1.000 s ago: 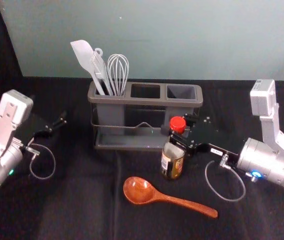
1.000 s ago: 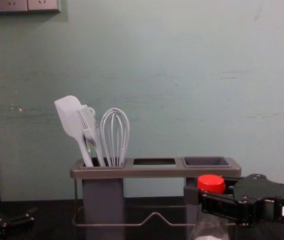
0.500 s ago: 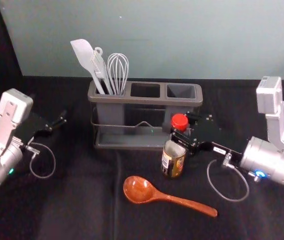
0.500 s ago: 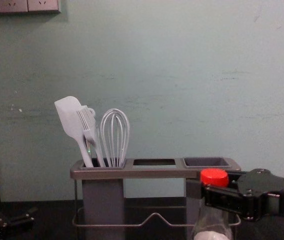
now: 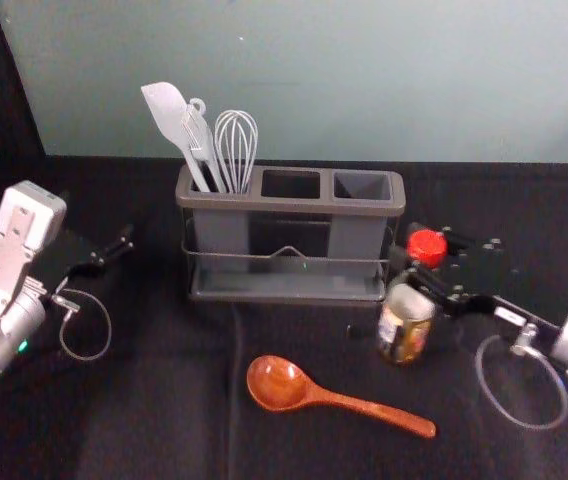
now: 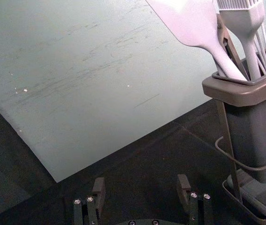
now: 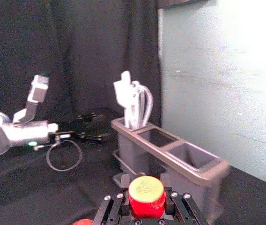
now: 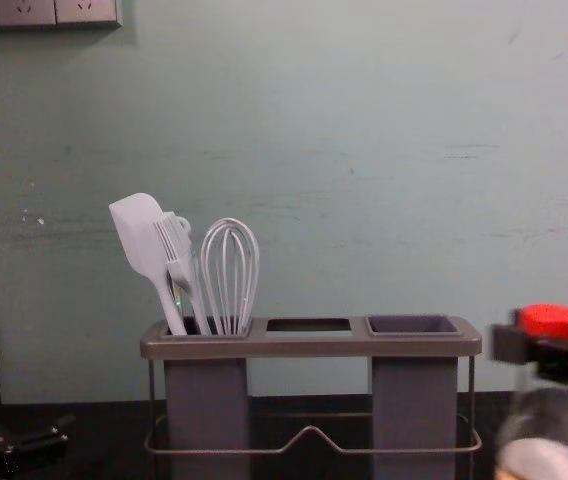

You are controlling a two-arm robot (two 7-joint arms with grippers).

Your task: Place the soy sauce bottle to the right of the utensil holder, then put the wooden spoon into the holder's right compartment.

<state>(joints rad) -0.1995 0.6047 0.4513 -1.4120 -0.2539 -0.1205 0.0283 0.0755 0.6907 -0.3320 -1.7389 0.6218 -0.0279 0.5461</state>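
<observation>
Red-capped soy sauce bottle (image 5: 410, 304), gold label (image 5: 398, 336), gripped by right hand (image 5: 419, 265) beside holder (image 5: 290, 203), open left hand (image 5: 124, 237) apart

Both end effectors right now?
Left end effector: open, holding nothing.
Right end effector: closed on the soy sauce bottle, at its red cap.

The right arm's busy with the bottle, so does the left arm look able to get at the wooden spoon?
Probably, if it reaches that far. The left gripper is open and empty, and nothing stands between it and the wooden spoon, which lies in front of the utensil holder.
</observation>
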